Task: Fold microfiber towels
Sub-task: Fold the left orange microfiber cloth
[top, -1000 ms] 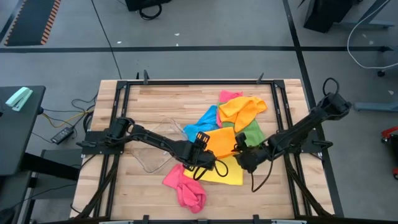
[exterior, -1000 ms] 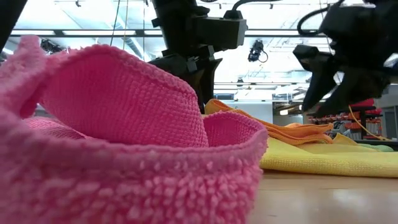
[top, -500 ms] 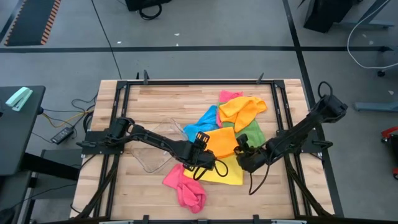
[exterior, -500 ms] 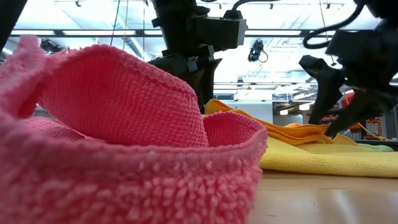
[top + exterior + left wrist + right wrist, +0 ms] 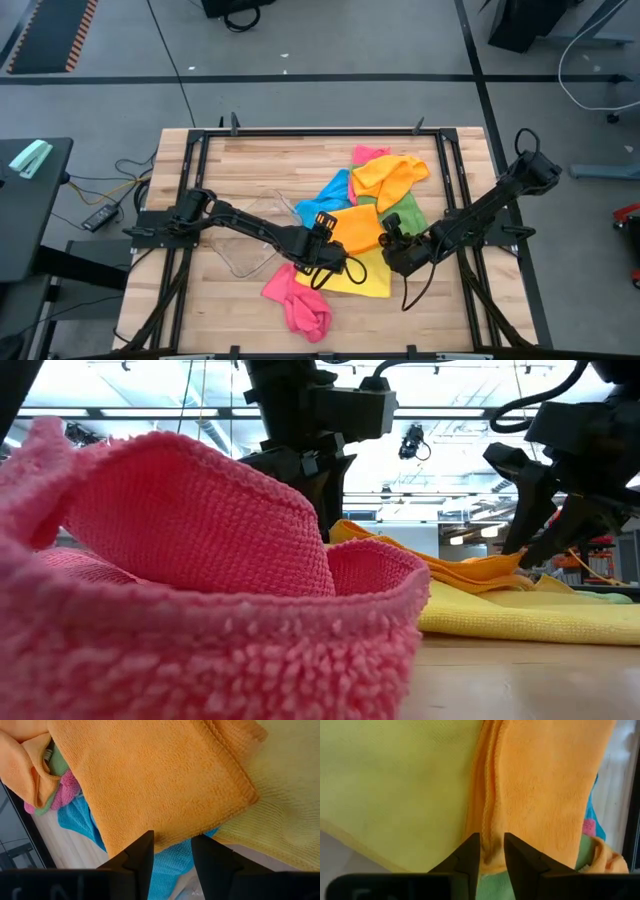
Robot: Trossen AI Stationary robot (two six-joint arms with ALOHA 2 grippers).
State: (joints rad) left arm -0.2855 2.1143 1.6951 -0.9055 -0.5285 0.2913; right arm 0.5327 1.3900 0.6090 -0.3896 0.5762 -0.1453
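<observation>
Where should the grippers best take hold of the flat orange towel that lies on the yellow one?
Probably at the orange towel's two free corners over the yellow towel, coming from above: it lies flat, its hemmed edge exposed below the left gripper and right gripper.

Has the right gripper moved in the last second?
Yes. The right gripper moved sideways and slightly down, to the orange towel's edge; the towel lies unchanged.

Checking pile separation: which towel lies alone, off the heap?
The pink towel crumpled at the table's near edge. The flat orange towel, yellow, blue, green and the rest overlap in one heap; this one touches at most the yellow towel's corner.
</observation>
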